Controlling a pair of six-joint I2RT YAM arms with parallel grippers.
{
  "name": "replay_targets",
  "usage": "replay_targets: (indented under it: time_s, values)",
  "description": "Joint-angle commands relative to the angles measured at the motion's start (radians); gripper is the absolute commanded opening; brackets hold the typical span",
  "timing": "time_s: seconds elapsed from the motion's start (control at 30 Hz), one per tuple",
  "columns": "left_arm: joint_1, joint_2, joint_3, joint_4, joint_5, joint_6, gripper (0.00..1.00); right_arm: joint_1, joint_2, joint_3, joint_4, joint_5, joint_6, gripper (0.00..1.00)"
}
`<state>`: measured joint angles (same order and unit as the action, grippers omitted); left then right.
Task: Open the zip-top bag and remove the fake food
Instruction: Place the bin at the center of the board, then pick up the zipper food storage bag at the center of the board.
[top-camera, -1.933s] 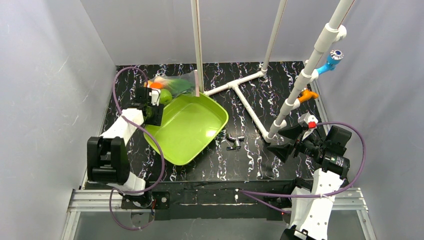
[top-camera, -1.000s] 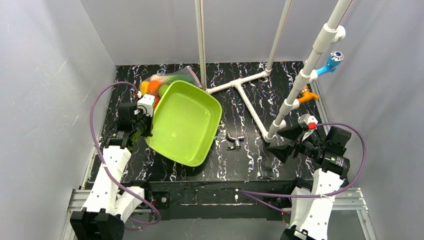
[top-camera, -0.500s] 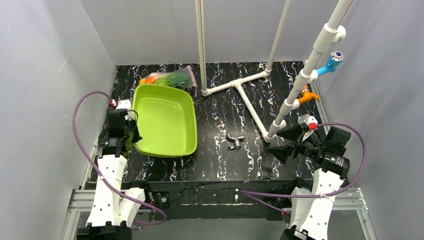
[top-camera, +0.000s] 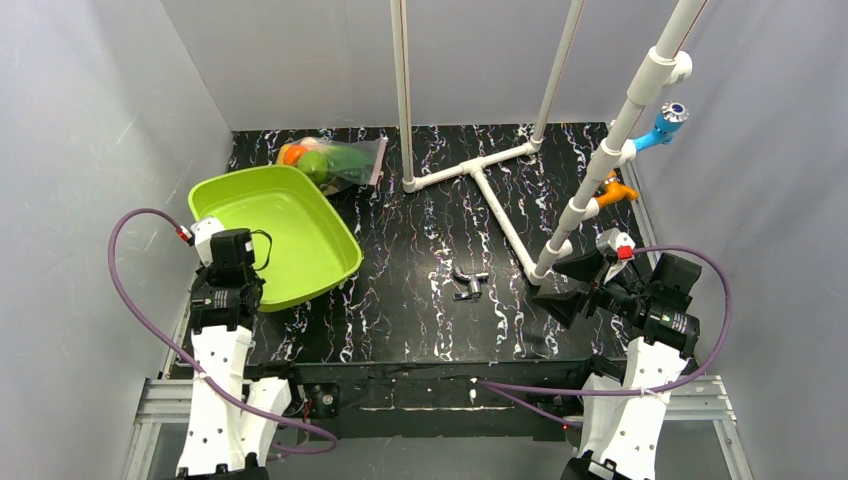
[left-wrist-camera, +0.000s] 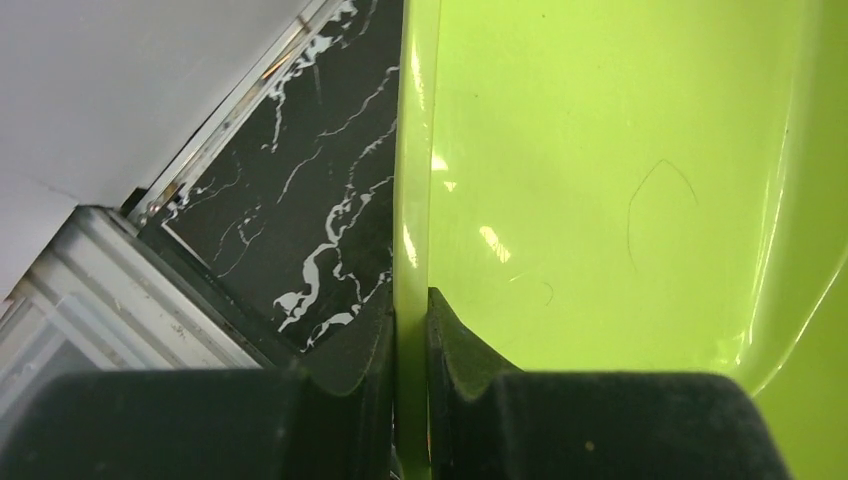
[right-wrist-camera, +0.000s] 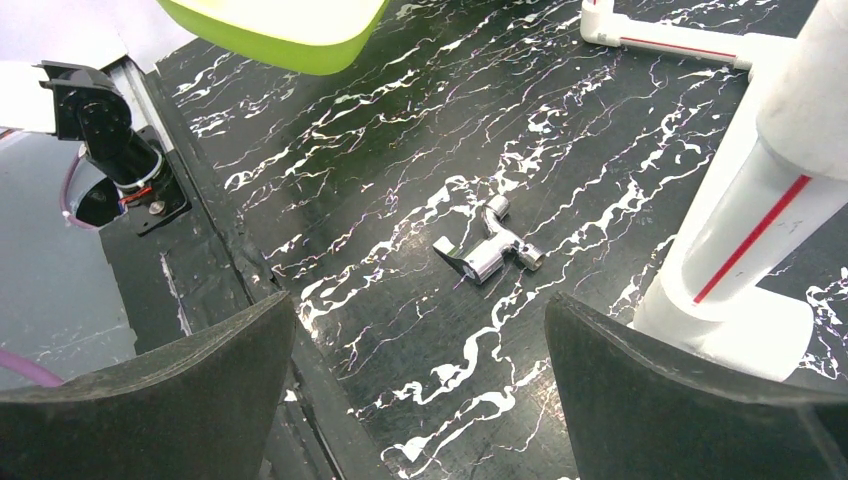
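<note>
Watching the clear, crinkly zip-top bag (top-camera: 350, 160) lying far left on the black marbled table (top-camera: 420, 300), I am judging it unopened, the colourful plastic fake food (top-camera: 308, 160) inside — both steps are waiting. My left gripper (left-wrist-camera: 411, 315) is pinching the lime-green plastic tray (left-wrist-camera: 600, 180) by its rim; my right gripper (right-wrist-camera: 420, 320) is hanging wide open — no readable writing is showing.

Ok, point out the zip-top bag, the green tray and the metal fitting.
zip-top bag (top-camera: 335, 163): top view, clear plastic middle.
green tray (top-camera: 290, 235): top view, bare inner floor.
metal fitting (right-wrist-camera: 487, 252): right wrist view, shiny body.
</note>
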<state>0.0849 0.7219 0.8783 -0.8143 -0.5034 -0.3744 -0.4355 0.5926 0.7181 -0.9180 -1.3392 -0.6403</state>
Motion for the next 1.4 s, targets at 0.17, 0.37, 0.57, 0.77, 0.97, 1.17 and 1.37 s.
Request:
replay_targets:
  time_s: [0.17,0.37,0.57,0.77,0.97,1.17,1.37]
  values:
    - [0.073,0.115,-0.089,0.134,-0.124,-0.08,0.0,0.008,-0.003,0.041,-0.008,-0.028,-0.019,1.0]
    - [0.112,0.163,-0.087,0.136,-0.148,-0.116,0.6,0.012,-0.003,0.041,-0.01,-0.031,-0.019,1.0]
    - [0.115,0.159,-0.047,0.105,-0.142,-0.111,0.87,0.014,-0.006,0.041,-0.012,-0.03,-0.021,1.0]
    - [0.116,0.127,0.049,0.136,0.326,0.09,0.98,0.014,-0.004,0.04,-0.012,-0.03,-0.022,1.0]
    - [0.014,0.246,0.136,0.212,0.817,0.291,0.98,0.014,-0.002,0.038,-0.008,-0.025,-0.022,1.0]
    - [-0.372,0.386,0.158,0.354,0.455,0.72,0.98,0.014,0.002,0.037,-0.003,-0.025,-0.021,1.0]
    - [-0.468,0.559,0.097,0.582,0.369,1.12,0.97,0.015,0.005,0.035,-0.004,-0.014,-0.021,1.0]
